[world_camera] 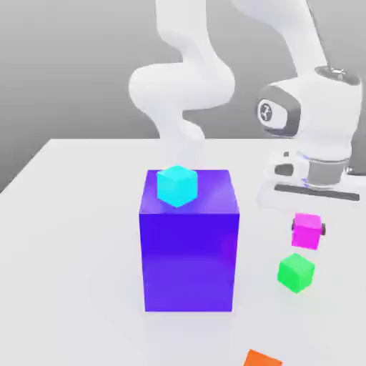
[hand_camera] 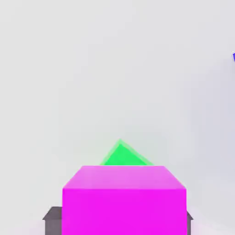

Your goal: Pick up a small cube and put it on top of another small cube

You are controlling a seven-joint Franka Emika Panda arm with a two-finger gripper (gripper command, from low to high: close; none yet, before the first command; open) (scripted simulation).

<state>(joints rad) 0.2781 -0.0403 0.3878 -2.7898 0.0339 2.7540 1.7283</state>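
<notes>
End effector clamps magenta cube, seemingly above green cube.

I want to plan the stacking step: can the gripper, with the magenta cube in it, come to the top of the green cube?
Probably yes. The gripper holds the magenta cube just above the green cube, whose top looks bare.

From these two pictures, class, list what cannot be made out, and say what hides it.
- Orange object, exterior view: cut off by the bottom edge.
- Green cube, hand view: mostly behind the magenta cube.
- Gripper fingers, exterior view: mostly covered by the magenta cube.
</notes>
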